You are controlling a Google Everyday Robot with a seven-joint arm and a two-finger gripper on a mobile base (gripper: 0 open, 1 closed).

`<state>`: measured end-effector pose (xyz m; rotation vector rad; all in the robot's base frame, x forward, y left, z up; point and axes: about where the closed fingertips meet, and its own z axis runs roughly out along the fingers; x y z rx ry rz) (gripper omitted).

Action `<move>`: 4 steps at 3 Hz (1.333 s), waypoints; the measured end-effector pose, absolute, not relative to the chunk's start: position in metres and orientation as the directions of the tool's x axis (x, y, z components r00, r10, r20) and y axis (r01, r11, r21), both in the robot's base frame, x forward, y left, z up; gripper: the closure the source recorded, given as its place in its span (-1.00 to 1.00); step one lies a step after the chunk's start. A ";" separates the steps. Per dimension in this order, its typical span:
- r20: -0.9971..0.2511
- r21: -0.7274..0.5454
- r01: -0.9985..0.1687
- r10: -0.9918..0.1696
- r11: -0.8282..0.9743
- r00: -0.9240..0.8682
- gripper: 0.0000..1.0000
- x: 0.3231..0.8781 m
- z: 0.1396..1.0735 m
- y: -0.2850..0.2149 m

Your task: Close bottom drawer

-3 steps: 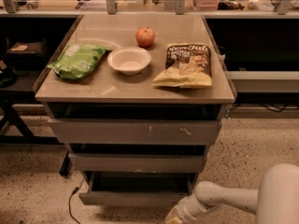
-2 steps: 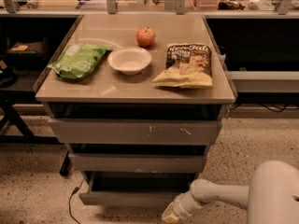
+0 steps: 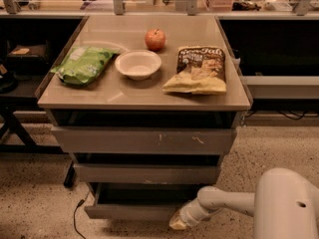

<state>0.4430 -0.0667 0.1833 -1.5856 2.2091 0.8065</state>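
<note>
We see the narrow grey-brown metal bottom drawer (image 3: 130, 211) at the foot of the cabinet, pulled out, with its shallow dark tray open above the flat front. The white arm's gripper (image 3: 178, 222) sits low at the right end of that drawer front, at or just beside its corner; we cannot tell if it touches. We also cannot tell how far the gripper is spread or whether it has hold of anything.

Above are the mid-width plain grey drawer front (image 3: 147, 174) and the widest grey drawer front with pale scratches (image 3: 144, 141). On the beige cabinet top (image 3: 124, 91) lie a green crinkled bag (image 3: 82, 63) at left, a white round bowl (image 3: 138, 63), a red apple (image 3: 155, 39) behind it and a yellow-brown chip bag (image 3: 197, 69) at right. A black cable (image 3: 76, 218) lies on the speckled floor (image 3: 35, 203).
</note>
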 end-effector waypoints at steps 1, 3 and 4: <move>-0.539 0.246 -0.941 -0.774 0.232 -0.332 1.00 0.454 0.180 -0.064; -0.539 0.246 -0.941 -0.774 0.231 -0.332 0.18 0.454 0.180 -0.064; -0.539 0.246 -0.941 -0.774 0.231 -0.332 -0.28 0.454 0.180 -0.064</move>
